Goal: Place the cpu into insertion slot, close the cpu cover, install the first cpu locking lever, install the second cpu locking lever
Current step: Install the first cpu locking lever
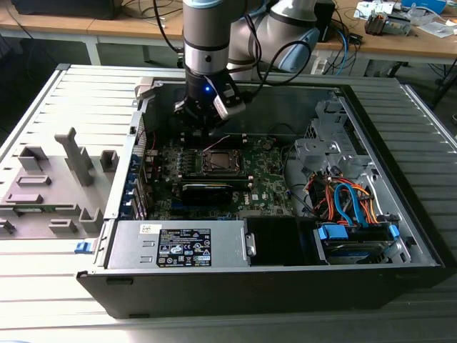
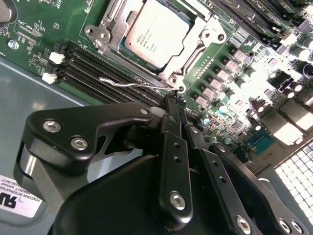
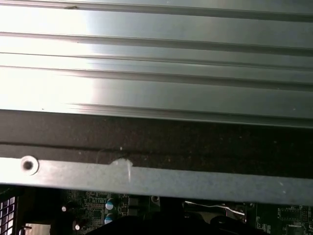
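Cpu (image 2: 157, 34) in insertion slot (image 2: 110, 22), just beyond claw (image 2: 174, 98) tips.

Arm comes in from the far side of the scene, wrist pointing straight down. Grey wrist section vertical, a blue light lit on it just above the gripper (image 1: 203, 127). Cables loop off the arm's joints behind, toward the exterior view's right. A pale camera block sits on the wrist's side facing the exterior view's right.

Gripper (image 2: 172, 98) in the second wrist view: black linkage fingers (image 2: 175, 161) drawn together, tips pressed into one narrow point with no visible gap. Outer link arms folded in close on both sides, bolt heads showing. Tips point down and away from the wrist camera.
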